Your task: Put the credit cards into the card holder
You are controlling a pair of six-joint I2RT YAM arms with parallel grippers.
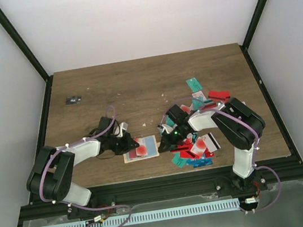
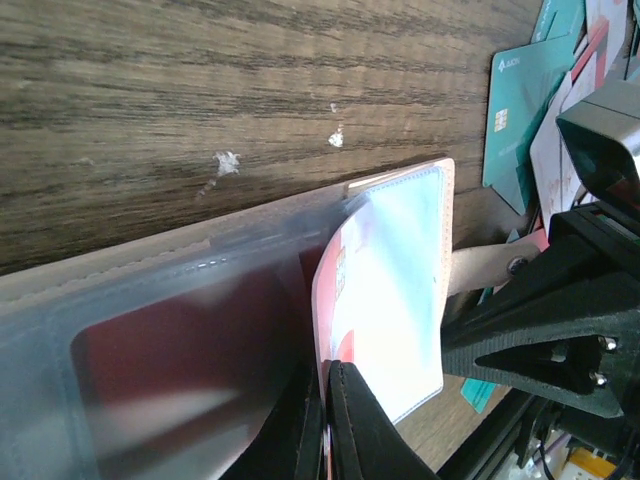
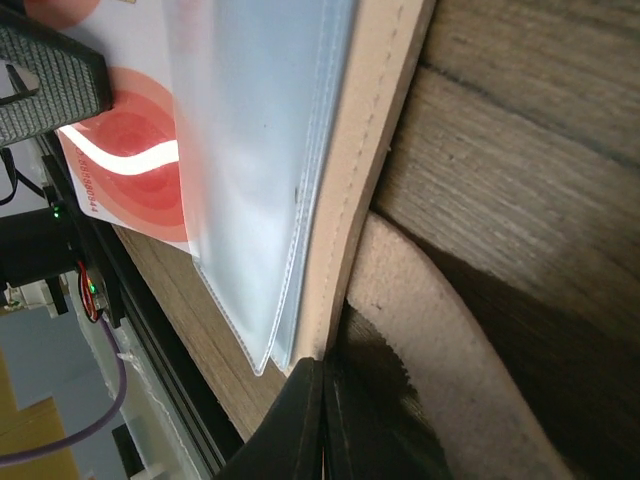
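The beige card holder (image 1: 146, 154) lies open near the table's front edge, its clear pockets facing up. My left gripper (image 1: 129, 144) is shut on a white card with a red circle (image 1: 143, 147) and holds it at the holder's pockets. In the left wrist view the left gripper (image 2: 327, 400) pinches this card (image 2: 385, 290) edge-on beside a clear pocket (image 2: 200, 290). My right gripper (image 1: 167, 139) is shut on the holder's right edge. In the right wrist view the right gripper (image 3: 325, 400) pinches the beige edge (image 3: 370, 150) next to the snap tab (image 3: 440, 330). The card (image 3: 130, 150) shows beyond.
A loose pile of teal, red, blue and white cards (image 1: 200, 134) lies under and around the right arm, reaching to the back right (image 1: 194, 84). A tiny dark flat object (image 1: 73, 100) lies at the far left. The table's front edge is close to the holder.
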